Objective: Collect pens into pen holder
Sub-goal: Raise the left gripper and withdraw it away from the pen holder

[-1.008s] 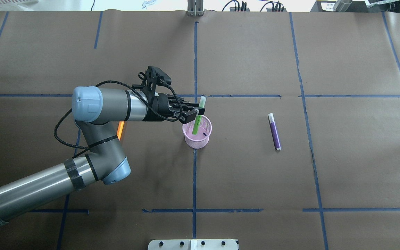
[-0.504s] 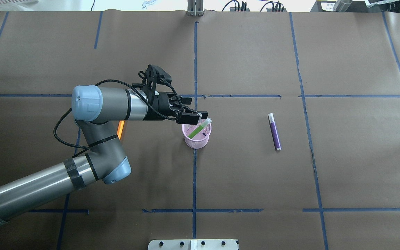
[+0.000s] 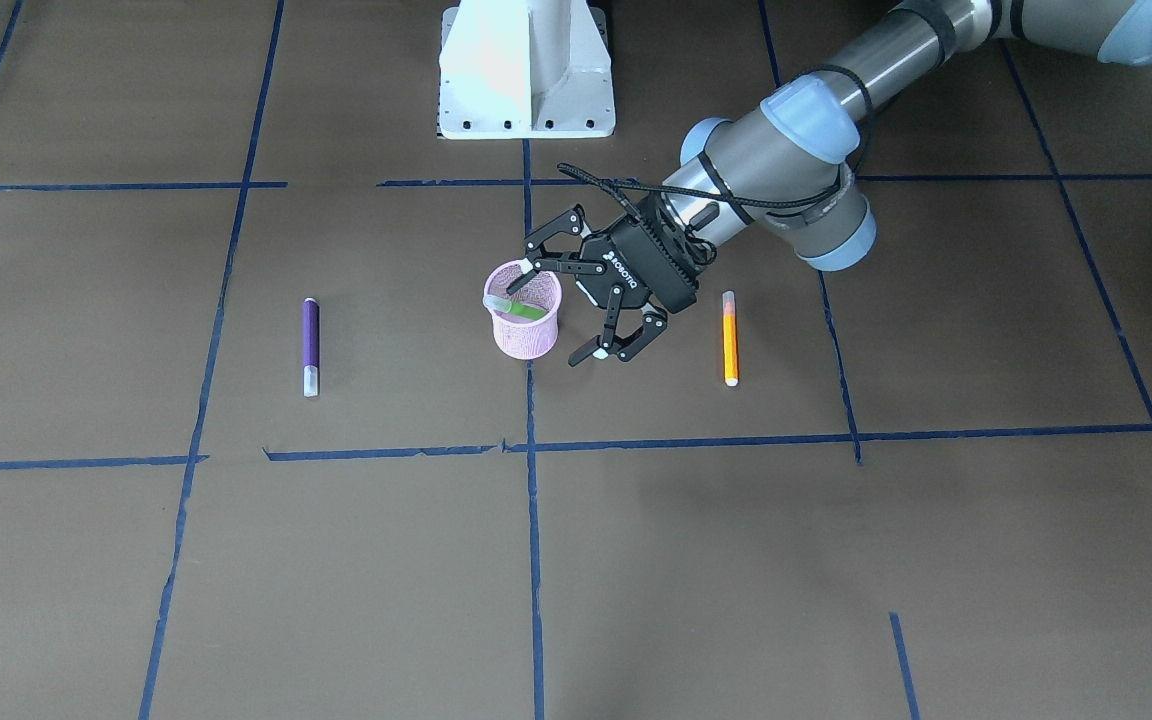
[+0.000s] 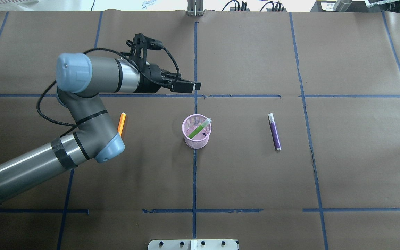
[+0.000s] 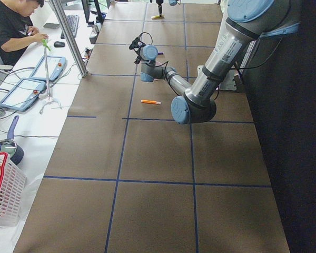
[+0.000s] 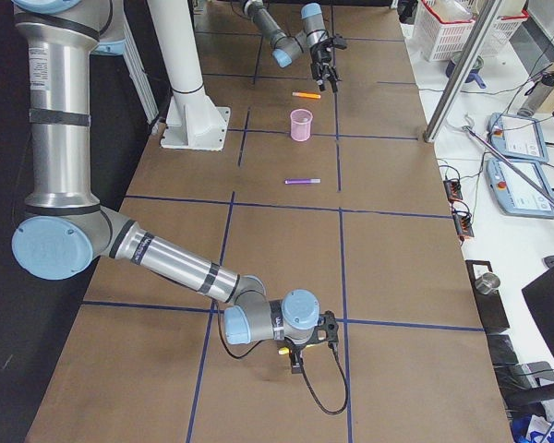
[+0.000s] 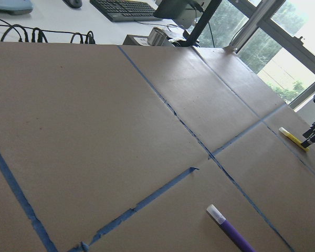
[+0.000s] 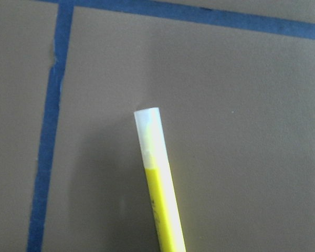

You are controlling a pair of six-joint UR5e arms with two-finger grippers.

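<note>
**A:** Status?

**B:** Green pen (image 4: 196, 131) is now in the holder (image 4: 196, 140), leaning on the rim, cap up. It was clamped 1 s ago. One of four done.

**A:** The rest?

**B:** Purple pen (image 4: 274, 133) lies flat on the paper (image 4: 241, 173), well to the right. Orange pen (image 4: 121, 124) lies flat to the left. Slim, smooth sticks w/ pale caps. Holder is pink wire mesh, round, tapered.

**A:** Tools?

**B:** L gripper (image 4: 191, 86) has fingers spread, empty, pulled up and back beyond the holder. R gripper (image 6: 305, 353): open, empty, low over the yellow pen.
</note>
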